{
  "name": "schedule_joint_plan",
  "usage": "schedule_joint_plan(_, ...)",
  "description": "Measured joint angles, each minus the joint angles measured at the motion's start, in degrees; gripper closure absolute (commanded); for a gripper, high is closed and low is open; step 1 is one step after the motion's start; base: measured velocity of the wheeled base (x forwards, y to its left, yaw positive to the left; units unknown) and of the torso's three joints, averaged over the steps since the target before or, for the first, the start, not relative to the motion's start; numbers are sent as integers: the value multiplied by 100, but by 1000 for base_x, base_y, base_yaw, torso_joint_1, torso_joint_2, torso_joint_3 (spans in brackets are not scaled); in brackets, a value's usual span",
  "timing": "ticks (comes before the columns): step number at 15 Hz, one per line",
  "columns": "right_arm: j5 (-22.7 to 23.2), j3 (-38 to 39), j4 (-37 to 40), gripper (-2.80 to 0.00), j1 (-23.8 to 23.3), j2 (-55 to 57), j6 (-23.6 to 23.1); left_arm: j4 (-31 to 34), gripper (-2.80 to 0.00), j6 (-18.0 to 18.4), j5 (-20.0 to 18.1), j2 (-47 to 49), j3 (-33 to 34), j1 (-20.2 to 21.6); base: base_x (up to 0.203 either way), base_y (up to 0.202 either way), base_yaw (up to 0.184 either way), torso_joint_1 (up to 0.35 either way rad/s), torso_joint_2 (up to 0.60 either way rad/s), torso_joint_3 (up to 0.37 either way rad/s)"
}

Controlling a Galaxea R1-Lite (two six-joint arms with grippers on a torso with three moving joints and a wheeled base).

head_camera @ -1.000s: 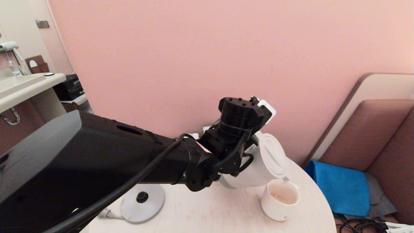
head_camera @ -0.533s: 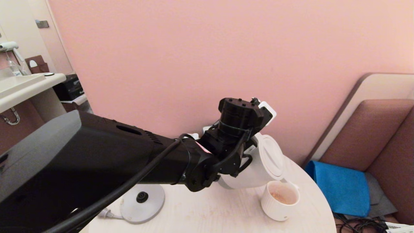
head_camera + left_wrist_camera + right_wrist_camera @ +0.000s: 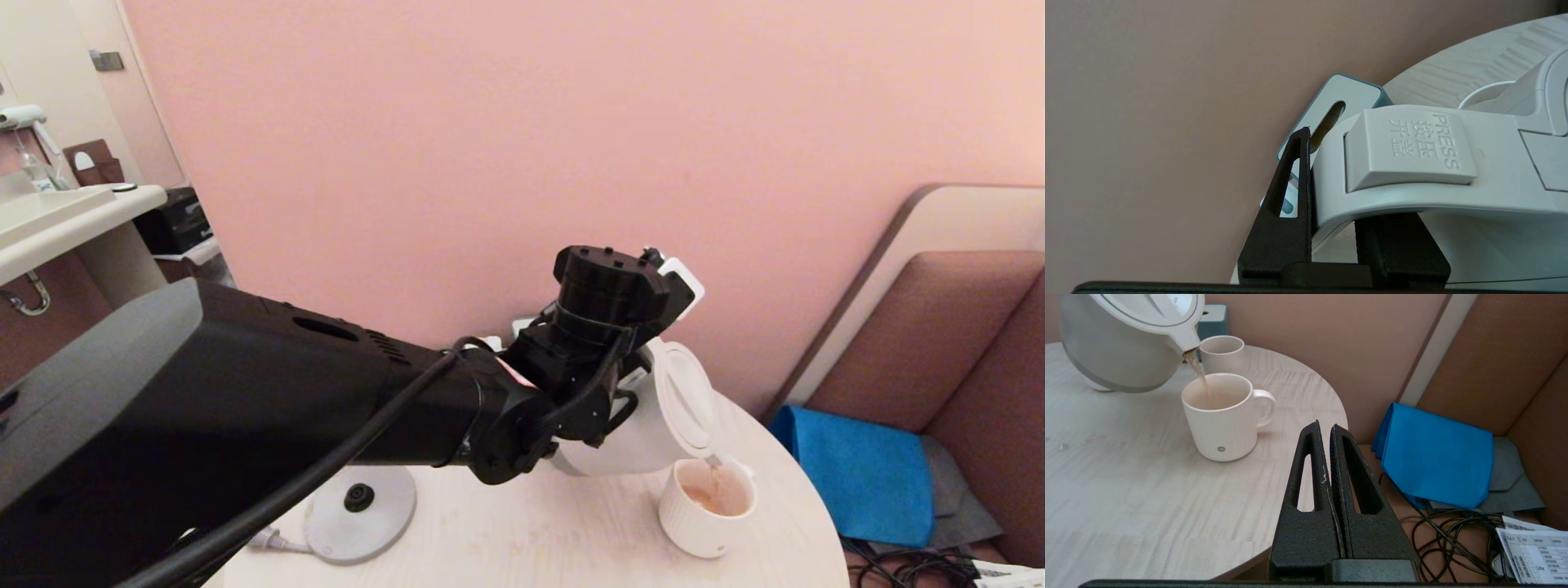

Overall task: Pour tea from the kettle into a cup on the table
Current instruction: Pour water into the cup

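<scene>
The white kettle [image 3: 653, 420] hangs tilted over the table [image 3: 531, 539], spout down above the cream-white cup [image 3: 704, 510]. A thin stream of reddish-brown tea [image 3: 1201, 377] falls from the spout into the cup [image 3: 1220, 420], which holds a shallow pale pool [image 3: 1218, 401]. My left gripper [image 3: 1339, 228] is shut on the kettle's loop handle [image 3: 1412, 192], just below the press button; in the head view my own wrist hides it. The right gripper [image 3: 1326, 426] is shut and empty, low beside the table's edge, to the cup's right.
The kettle's round grey base [image 3: 359, 510] with its plug lies on the table's left. A smaller cup [image 3: 1221, 353] stands behind the mug, and a teal-edged box [image 3: 1343, 98] stands against the wall. A blue cloth [image 3: 1437, 457], cables [image 3: 1453, 539] and a paper [image 3: 1535, 555] lie right of the table.
The kettle has tipped slightly further towards the cup, and a stream of tea now runs from the spout into it. The right arm has not moved.
</scene>
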Motion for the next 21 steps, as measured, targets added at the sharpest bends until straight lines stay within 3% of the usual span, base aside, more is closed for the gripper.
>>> schedule_joint_plan(8,0,0,2,0,-1,0,0,0,0,268,-4,16,-15,-23,0,0,0,0,0,0)
schedule_joint_plan(21,0,0,2,0,-1,0,2,0,0,368,0,90,-95,-23,0,0,0,0,0,0)
